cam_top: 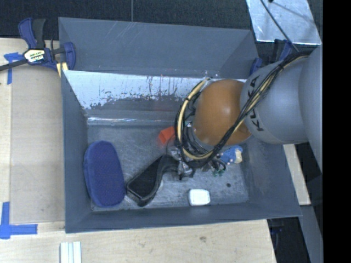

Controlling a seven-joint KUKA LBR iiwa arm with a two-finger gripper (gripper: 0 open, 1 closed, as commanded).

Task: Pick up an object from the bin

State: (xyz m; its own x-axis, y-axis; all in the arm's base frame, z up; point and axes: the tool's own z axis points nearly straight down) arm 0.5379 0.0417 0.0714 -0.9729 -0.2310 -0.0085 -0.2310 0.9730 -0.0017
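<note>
My gripper [184, 167] reaches down to the bin floor near the middle, mostly hidden under the orange cover and cables. Its tip sits at the upper right end of a black handle-shaped object [147, 182] that lies slanted on the floor. A small orange-red thing [166, 135] peeks out just left of the gripper, towards the back. A white rectangular block [199, 196] lies in front of the gripper near the front wall. A blue and white object with green bits [229, 156] lies to the right, partly under the arm.
A blue oval pad-like object [103, 173] lies along the left wall. The arm and its orange cover hang over the right half of the bin.
</note>
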